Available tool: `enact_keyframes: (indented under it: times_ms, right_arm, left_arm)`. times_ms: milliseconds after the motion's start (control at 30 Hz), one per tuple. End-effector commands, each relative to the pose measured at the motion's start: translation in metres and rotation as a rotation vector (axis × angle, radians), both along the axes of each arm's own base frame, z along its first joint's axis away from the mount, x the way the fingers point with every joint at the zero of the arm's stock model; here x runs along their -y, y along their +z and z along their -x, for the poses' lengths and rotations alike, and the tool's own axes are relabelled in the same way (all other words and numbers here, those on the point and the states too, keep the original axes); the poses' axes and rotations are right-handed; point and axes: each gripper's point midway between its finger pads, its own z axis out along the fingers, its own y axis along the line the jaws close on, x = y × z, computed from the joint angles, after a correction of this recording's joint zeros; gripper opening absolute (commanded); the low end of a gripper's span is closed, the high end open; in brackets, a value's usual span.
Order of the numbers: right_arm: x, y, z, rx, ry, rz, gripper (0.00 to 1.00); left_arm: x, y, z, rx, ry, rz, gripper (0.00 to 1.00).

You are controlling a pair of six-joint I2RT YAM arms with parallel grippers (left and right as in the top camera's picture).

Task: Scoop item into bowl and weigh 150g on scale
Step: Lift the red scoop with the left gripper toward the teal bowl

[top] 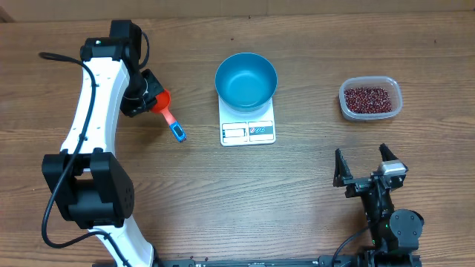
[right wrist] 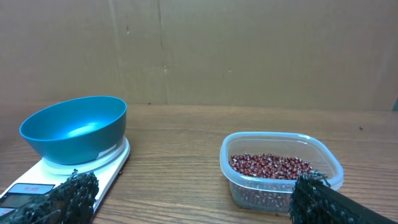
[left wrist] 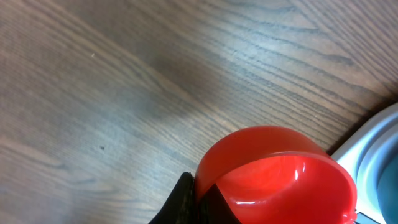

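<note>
Fingers [left wrist: 181, 200] of your left gripper [top: 147, 95] pinch the scoop [top: 163, 102] by its cup (a thin hold), so it may twist when digging beans [top: 366, 98], far right beyond the bowl [top: 246, 78] on the scale [top: 248, 132]; right gripper [top: 363, 159] stands spread.

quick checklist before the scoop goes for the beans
1. Scoop held by left pincer: ok, shut on its cup end.
2. Scoop empty: ok.
3. Bowl on scale: ok, bowl empty.
4. Beans reachable: ok, container open, right of the scale.
5. Right pincer out of the way: ok, open, short of the container, touching nothing.
6. Display zeroed: cannot tell, too small.
</note>
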Motion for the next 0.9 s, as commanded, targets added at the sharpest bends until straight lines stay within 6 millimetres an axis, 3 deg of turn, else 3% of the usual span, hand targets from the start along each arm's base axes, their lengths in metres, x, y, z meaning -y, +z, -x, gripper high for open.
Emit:
enact_keyframes:
  times_ms: [0,133,333,867]
  right_arm:
    - [0.0,-0.002,0.0,0.004,-0.002,-0.006,1.0]
    - [0.0,-0.002,0.0,0.004,-0.001,-0.006,1.0]
    - [0.0,-0.002,0.0,0.004,-0.001,-0.006,1.0]
    - [0.0,-0.002,0.0,0.004,-0.002,-0.006,1.0]
  left_arm:
    - [-0.005,0.016,0.001,0.031,0.089,-0.015,0.04]
    - [-0.015,0.033,0.016,0.039,0.236,-0.107,0.05]
    - [0.004,0.062,0.015,0.148,0.194,-0.128,0.04]
    - [0.02,0.061,0.015,0.146,0.168,-0.088,0.04]
